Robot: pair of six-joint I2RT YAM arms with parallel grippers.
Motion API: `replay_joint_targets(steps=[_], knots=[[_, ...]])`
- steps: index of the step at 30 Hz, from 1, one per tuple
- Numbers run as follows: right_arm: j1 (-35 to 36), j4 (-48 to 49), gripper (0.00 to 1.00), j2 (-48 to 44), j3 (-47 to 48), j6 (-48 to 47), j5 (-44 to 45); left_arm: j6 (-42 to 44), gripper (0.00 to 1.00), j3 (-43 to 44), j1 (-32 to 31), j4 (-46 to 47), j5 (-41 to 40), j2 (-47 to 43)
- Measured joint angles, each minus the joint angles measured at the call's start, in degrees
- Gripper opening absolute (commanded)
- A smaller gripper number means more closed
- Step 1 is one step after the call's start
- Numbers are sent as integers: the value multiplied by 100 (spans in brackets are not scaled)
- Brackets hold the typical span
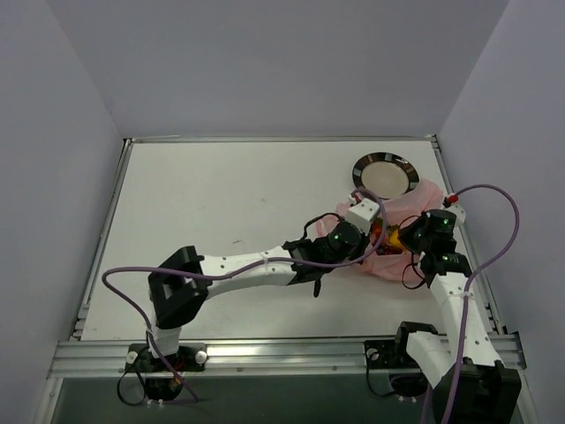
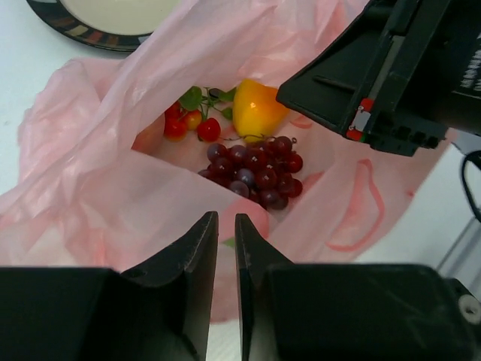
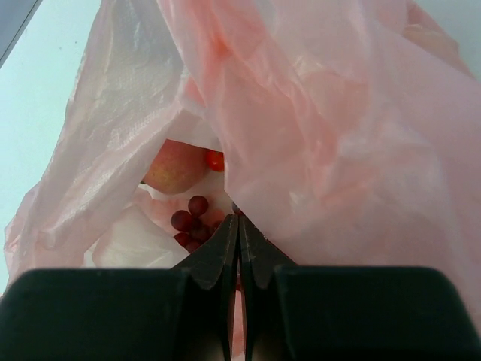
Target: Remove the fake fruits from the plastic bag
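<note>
The pink plastic bag [image 1: 422, 200] lies at the right of the table, with its mouth pulled open. Inside it, the left wrist view shows a dark red grape cluster [image 2: 255, 171], a yellow-orange piece [image 2: 254, 110] and small red cherries with green leaves [image 2: 188, 124]. The right wrist view shows a peach-like ball [image 3: 174, 167] and the grapes [image 3: 192, 222] under the film. My left gripper [image 2: 225, 216] is almost shut above the bag, with nothing between its fingers. My right gripper [image 3: 239, 218] is shut on the film of the other side. Both also show in the top view, left [image 1: 377, 235] and right [image 1: 404, 238].
A round dark-rimmed plate [image 1: 357, 168] with a pale centre stands just behind the bag and also shows in the left wrist view [image 2: 83, 34]. The table's metal rail [image 1: 459, 203] runs close on the right. The right arm's black housing [image 2: 406, 75] hangs over the bag's mouth.
</note>
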Motion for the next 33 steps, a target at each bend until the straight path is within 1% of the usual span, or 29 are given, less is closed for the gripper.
replay_joint_targets(steps=[4, 8, 15, 18, 19, 21, 22, 23, 24, 25, 26, 27, 29, 30, 33], knots=[[39, 387, 0, 538, 55, 13, -160, 79, 11, 382, 105, 120, 9, 717], [37, 1021, 0, 1410, 262, 55, -278, 74, 8, 299, 188, 160, 46, 1169], [37, 2166, 0, 3268, 1043, 28, -289, -94, 6, -378, 197, 385, 177, 1217], [33, 2441, 0, 3827, 1252, -26, -280, -188, 6, -535, 162, 498, 243, 1217], [35, 2490, 0, 3915, 1255, -52, -291, -208, 8, -581, 155, 564, 262, 1213], [39, 2474, 0, 3910, 1226, -96, -308, -223, 15, -695, 155, 651, 267, 1161], [42, 2470, 1, 3821, 1187, -120, -306, -229, 23, -752, 153, 669, 267, 1113], [57, 2444, 4, 3672, 1123, -146, -304, -236, 25, -817, 153, 678, 267, 1045], [76, 2411, 13, 3458, 1045, -173, -297, -247, 28, -890, 153, 686, 267, 949], [81, 2367, 19, 3198, 940, -192, -291, -262, 35, -951, 153, 686, 262, 837], [107, 2297, 23, 2898, 835, -229, -291, -286, 38, -1008, 153, 697, 260, 708], [116, 2236, 31, 2583, 743, -254, -275, -310, 41, -1064, 153, 717, 260, 566], [146, 2118, 37, 2024, 588, -308, -260, -365, 45, -1172, 153, 752, 254, 254], [151, 2061, 39, 1801, 533, -339, -254, -380, 45, -1202, 153, 756, 249, 101], [190, 1895, 40, 1335, 361, -378, -269, -420, 46, -1215, 155, 778, 238, -273]])
